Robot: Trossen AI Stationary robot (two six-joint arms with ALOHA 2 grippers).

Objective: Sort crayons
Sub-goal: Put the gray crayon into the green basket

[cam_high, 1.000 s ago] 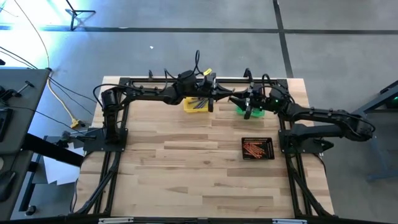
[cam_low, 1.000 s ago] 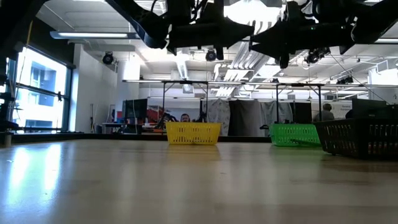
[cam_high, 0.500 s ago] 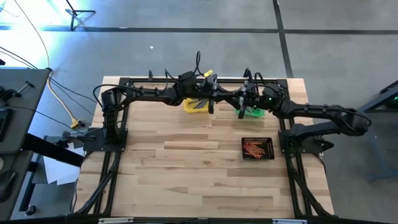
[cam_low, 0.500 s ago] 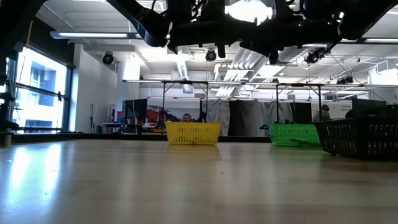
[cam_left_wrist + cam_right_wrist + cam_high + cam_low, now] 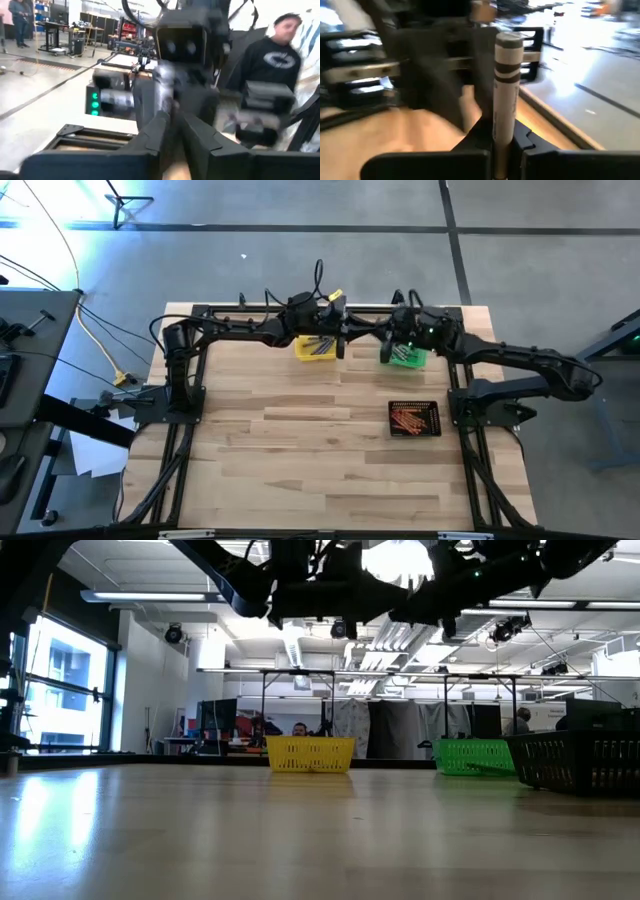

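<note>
A grey crayon (image 5: 502,85) with dark bands near its end stands between the fingers of my right gripper (image 5: 497,145), which is shut on it. That gripper (image 5: 382,340) hangs high over the table's far edge, between the yellow bin (image 5: 315,348) and the green bin (image 5: 407,359). My left gripper (image 5: 345,337) faces it closely from the left, over the yellow bin. In the left wrist view the crayon (image 5: 162,95) shows blurred just ahead of my left gripper (image 5: 175,130). Several orange crayons (image 5: 412,420) lie in the black bin (image 5: 432,408). My right gripper pinches the grey crayon between its two fingers, at one end of the stick (image 5: 496,131). The fingers come about level from the table's right side. The rest of the crayon sticks out past the fingertips, banded end (image 5: 509,50) free, lifted well clear of the table.
The yellow bin (image 5: 310,754) holds a few dark sticks and stands at the far edge, with the green bin (image 5: 475,756) to its right. The black bin (image 5: 580,762) sits nearer, on the right. A person (image 5: 272,55) stands beyond the table. Bare wood spreads across the near half.
My right gripper has shifted only a little, staying close to my left gripper and tipping up to about level. My left arm has kept still.
</note>
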